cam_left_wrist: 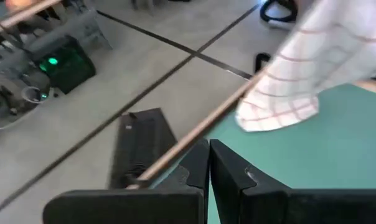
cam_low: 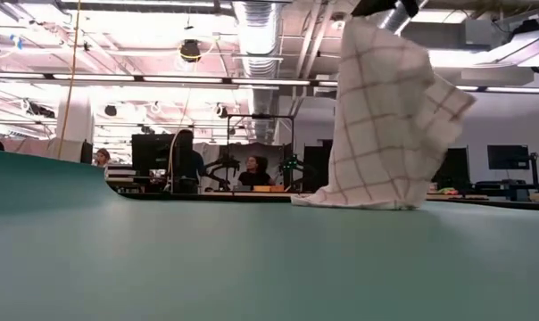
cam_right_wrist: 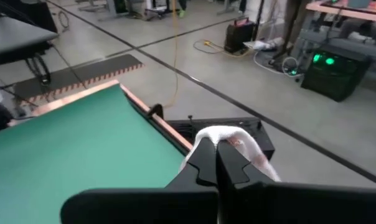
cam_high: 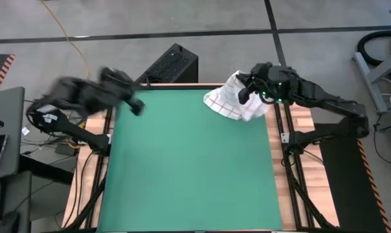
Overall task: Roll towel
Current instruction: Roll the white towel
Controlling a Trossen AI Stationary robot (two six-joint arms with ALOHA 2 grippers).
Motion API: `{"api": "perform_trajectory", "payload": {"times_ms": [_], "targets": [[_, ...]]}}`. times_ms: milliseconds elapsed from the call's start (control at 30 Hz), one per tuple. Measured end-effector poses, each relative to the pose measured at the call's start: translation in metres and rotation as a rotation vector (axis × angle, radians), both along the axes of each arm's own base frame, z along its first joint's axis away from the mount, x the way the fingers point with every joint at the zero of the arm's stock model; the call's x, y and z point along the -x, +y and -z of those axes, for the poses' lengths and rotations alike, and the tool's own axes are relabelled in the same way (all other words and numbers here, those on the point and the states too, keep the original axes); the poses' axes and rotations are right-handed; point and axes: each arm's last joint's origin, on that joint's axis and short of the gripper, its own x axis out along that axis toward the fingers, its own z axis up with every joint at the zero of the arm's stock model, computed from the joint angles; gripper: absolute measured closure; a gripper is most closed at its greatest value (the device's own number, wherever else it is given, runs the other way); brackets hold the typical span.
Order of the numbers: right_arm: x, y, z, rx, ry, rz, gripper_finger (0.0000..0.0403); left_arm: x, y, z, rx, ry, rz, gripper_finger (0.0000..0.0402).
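Observation:
The towel [cam_high: 229, 100], white with a grid of thin red-brown lines, hangs bunched over the far right corner of the green mat [cam_high: 189, 168]. In the low view the towel [cam_low: 381, 116] drops from the top of the picture. My right gripper [cam_right_wrist: 218, 149] is shut on its upper part. My left gripper [cam_left_wrist: 209, 163] is shut with nothing in it, raised over the mat's far left corner [cam_high: 136, 107], well apart from the towel [cam_left_wrist: 300, 68]. My right gripper pinches a bunched bit of the towel's top [cam_right_wrist: 228, 133] between its two fingers, coming nearly level from the table's right side. One layer or several, I cannot tell. The towel hangs slack below the fingers, and its lower edge [cam_low: 359, 201] rests on the mat.
A black box [cam_high: 173, 65] stands just beyond the table's far edge. Wooden table strips [cam_high: 92, 162] flank the mat. Most of the mat toward the near edge lies bare. People sit in the room behind [cam_low: 252, 169].

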Motion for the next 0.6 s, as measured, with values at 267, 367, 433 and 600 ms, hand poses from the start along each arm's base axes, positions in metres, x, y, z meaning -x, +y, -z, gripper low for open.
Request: {"api": "perform_trajectory", "payload": {"times_ms": [267, 367, 433, 600], "targets": [[-0.005, -0.003, 0.000, 0.004, -0.017, 0.007, 0.0402, -0.089, 0.001, 0.154, 0.357, -0.452, 0.127, 0.0390], [-0.001, -0.002, -0.004, 0.011, -0.040, 0.012, 0.0402, -0.110, 0.013, 0.217, 0.496, -0.596, 0.203, 0.0364], [0.002, -0.001, -0.006, 0.008, -0.060, 0.013, 0.0401, -0.119, 0.020, 0.243, 0.514, -0.653, 0.256, 0.0341], [0.009, 0.005, -0.014, -0.056, -0.171, -0.060, 0.0400, -0.148, 0.028, 0.292, 0.493, -0.466, 0.385, 0.0286]]}}
